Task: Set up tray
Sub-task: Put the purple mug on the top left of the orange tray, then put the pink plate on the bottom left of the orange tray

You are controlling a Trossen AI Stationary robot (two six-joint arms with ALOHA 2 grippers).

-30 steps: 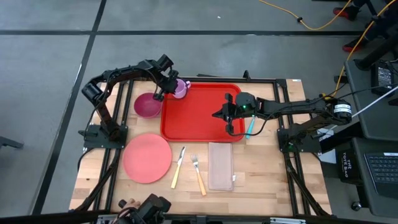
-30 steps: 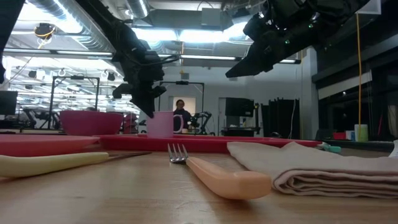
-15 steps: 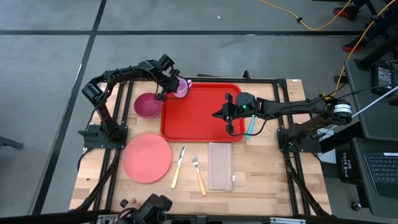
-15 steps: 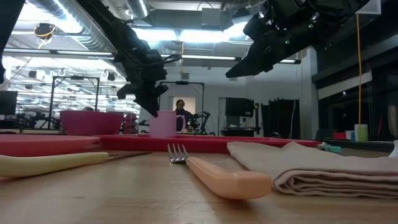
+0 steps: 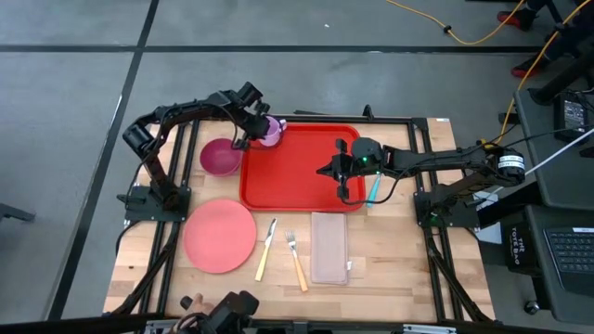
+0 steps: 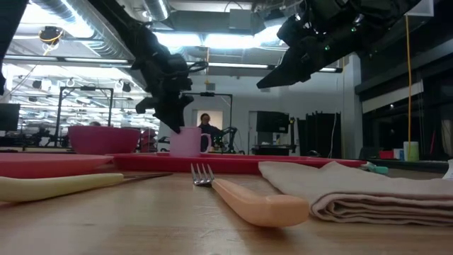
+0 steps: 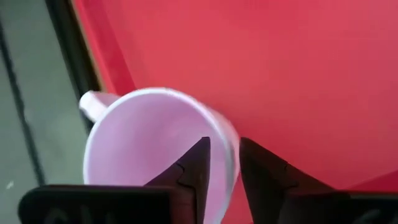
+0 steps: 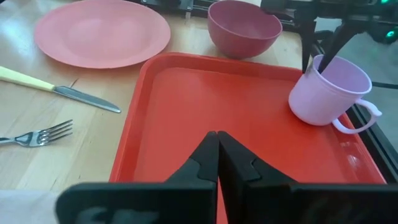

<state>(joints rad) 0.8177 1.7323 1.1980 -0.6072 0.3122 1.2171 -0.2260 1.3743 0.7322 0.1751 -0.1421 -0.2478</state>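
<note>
Left fingers (image 7: 198,163): opening around the rim of the pale lilac plastic mug (image 5: 269,133), one finger inside, one outside.
Right fingers (image 8: 219,155): pressed together, holding nothing.
Landmark: large bright red rectangular plastic tray (image 5: 297,167), raised rim, rounded corners, flat on the wooden table (image 5: 390,269), centre of the far half.
Near of tray: pale pink folded cloth napkin (image 5: 329,247); fork with peach plastic handle (image 5: 296,261) and knife with cream handle (image 5: 265,249) to its left, side by side, apart.
Near-left of tray: round flat pink plate (image 5: 220,235), very close to the rim.
Over tray: right gripper (image 5: 340,170) hangs above the right part of the tray, not touching it in the low view.
Right of tray: teal-handled utensil (image 5: 374,190) just beside the right rim, partly under the right arm; type unclear.
Left of tray: round magenta bowl (image 5: 221,156), just beside the left rim.
Far-left corner of tray: mug upright inside the corner, handle pointing off the tray; left gripper (image 5: 255,130) on it.
Background: a person (image 6: 205,126) far off in the room, low view.
</note>
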